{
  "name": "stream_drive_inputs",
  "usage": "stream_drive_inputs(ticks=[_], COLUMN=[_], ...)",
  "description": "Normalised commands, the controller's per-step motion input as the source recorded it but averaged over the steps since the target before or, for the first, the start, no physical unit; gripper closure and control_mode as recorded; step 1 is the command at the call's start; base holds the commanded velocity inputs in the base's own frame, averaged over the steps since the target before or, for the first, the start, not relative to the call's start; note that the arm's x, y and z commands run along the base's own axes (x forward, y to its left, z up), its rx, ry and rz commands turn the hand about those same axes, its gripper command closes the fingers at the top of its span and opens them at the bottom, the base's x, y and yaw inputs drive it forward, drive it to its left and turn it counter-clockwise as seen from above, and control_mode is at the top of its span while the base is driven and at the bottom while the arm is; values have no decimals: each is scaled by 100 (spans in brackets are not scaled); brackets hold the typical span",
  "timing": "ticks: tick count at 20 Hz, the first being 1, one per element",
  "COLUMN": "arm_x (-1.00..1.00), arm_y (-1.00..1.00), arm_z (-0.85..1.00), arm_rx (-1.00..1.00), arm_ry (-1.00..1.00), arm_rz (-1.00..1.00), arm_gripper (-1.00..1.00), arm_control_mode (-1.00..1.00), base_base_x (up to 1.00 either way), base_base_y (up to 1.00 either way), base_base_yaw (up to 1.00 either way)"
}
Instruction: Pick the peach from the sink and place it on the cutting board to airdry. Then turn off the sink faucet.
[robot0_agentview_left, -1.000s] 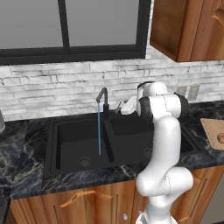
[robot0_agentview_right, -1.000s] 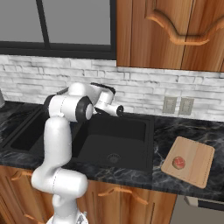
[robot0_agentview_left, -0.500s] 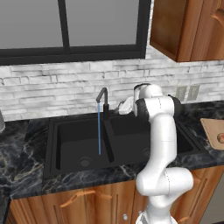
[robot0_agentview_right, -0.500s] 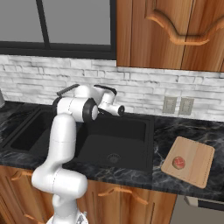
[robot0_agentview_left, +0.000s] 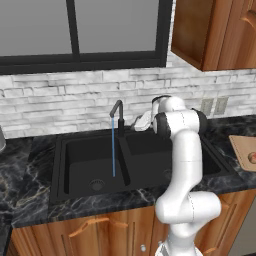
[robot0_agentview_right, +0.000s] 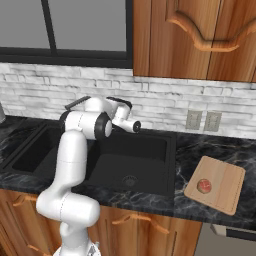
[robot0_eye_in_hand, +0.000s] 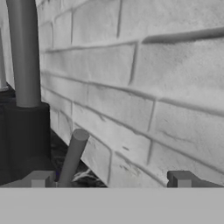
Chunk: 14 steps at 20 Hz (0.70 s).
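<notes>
The peach (robot0_agentview_right: 203, 186) rests on the light wooden cutting board (robot0_agentview_right: 218, 185) to the right of the black sink (robot0_agentview_right: 145, 150); the board's corner (robot0_agentview_left: 244, 150) also reaches in from the right edge of the left base view. The black gooseneck sink faucet (robot0_agentview_left: 118, 116) pours a thin blue stream (robot0_agentview_left: 113, 150) into the left basin (robot0_agentview_left: 82, 157). My gripper (robot0_agentview_left: 137, 122) is just right of the faucet, close to the brick wall. It is open (robot0_eye_in_hand: 111, 179) in the hand view. The thin grey lever (robot0_eye_in_hand: 72, 156) rises just inside the left fingertip (robot0_eye_in_hand: 40, 179), beside the faucet's column (robot0_eye_in_hand: 24, 57).
The white brick backsplash (robot0_eye_in_hand: 148, 87) stands right behind the lever. Dark marble counter (robot0_agentview_left: 30, 175) rings the sink. Wall outlets (robot0_agentview_right: 202, 120) sit right of the faucet and wooden cabinets (robot0_agentview_right: 200, 35) hang above.
The arm has swung a little toward the faucet, bringing the hand closer to its base. The peach and the board have not moved, and the water runs in every frame.
</notes>
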Motion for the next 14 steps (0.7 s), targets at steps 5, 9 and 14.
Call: stream_drive_inputs(ticks=[5,9,14], arm_x=[28,20,30], arm_y=[28,55,65], arm_z=[-3,0,0], arm_rx=[0,0,0], arm_ry=[0,0,0], arm_rz=[4,8,12], arm_gripper=[-100,-100,-100], arm_control_mode=[-100,-100,-100], base_base_x=[0,0,0], base_base_y=[0,0,0], base_base_yaw=[0,0,0])
